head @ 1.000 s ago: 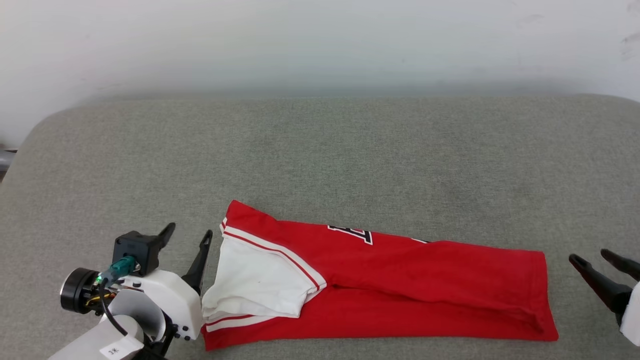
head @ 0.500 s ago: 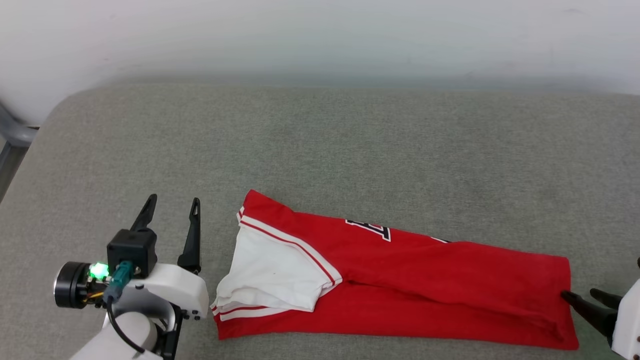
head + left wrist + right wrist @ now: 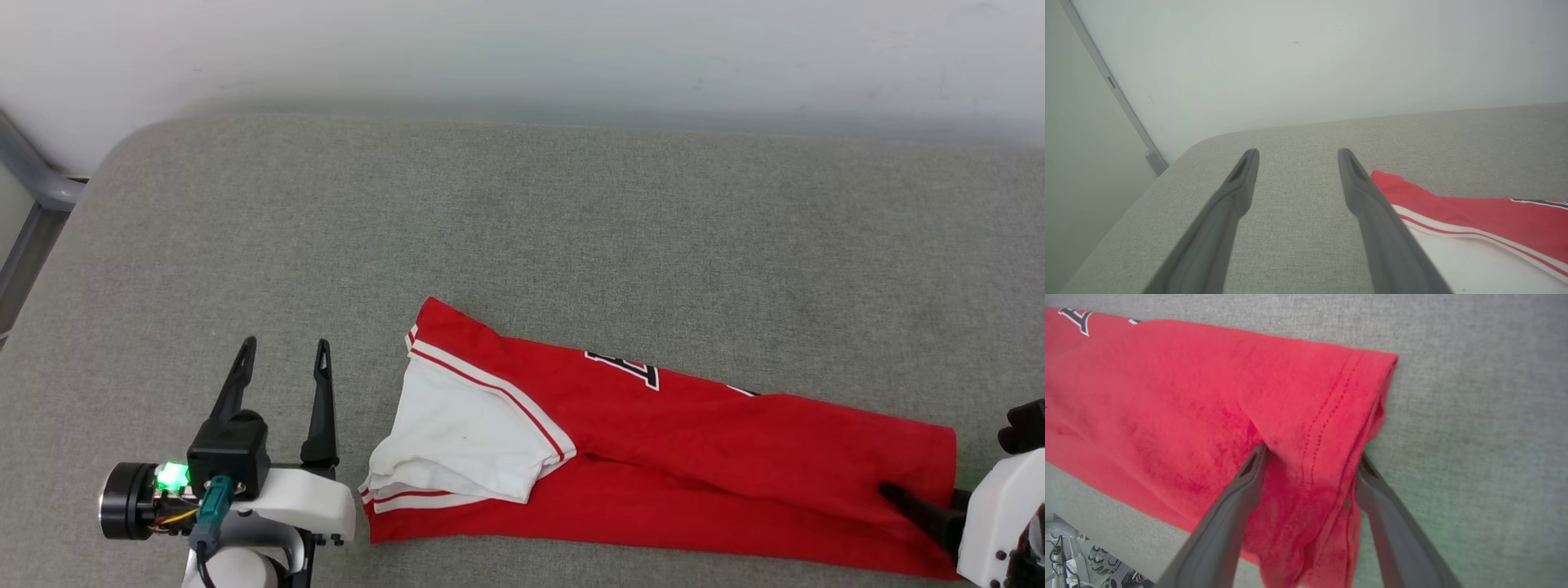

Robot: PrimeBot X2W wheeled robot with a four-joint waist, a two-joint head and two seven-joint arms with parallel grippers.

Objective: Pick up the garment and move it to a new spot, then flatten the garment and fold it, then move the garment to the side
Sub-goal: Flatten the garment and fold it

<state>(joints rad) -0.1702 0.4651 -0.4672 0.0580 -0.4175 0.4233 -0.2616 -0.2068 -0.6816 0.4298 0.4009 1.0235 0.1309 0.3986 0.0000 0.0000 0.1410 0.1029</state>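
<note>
Right wrist view: right gripper (image 3: 1311, 455) is straddling garment (image 3: 1188, 375) hem, jaws wide. Left gripper (image 3: 285, 347) is hovering, jaws apart, sleeve (image 3: 465, 441) just right of it.

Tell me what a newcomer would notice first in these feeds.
The red garment, folded into a long band, lies across the near part of the grey padded surface, white sleeve at its left end. The right gripper straddles its hem end with jaws open; the left gripper stands open beside the sleeve, not touching.
</note>
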